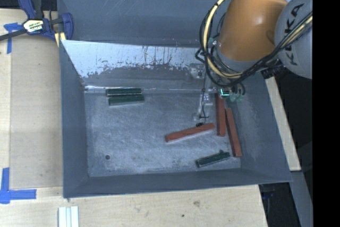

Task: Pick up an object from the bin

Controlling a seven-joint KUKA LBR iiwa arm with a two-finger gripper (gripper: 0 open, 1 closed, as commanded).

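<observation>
My gripper (pixel 203 110) hangs low in the right half of the bin, under the arm's orange cover. Its tip is just above the right end of a red-brown flat stick (pixel 189 133) that lies slanted on the floor. Right beside the gripper, two more red-brown sticks (pixel 220 116) (pixel 233 135) lie lengthwise along the right wall. A short dark green bar (pixel 212 159) rests near the front right corner.
Two dark green bars (pixel 125 95) lie side by side at the back left of the floor. The sloping bin walls close in on all sides, and the right wall is close to the gripper.
</observation>
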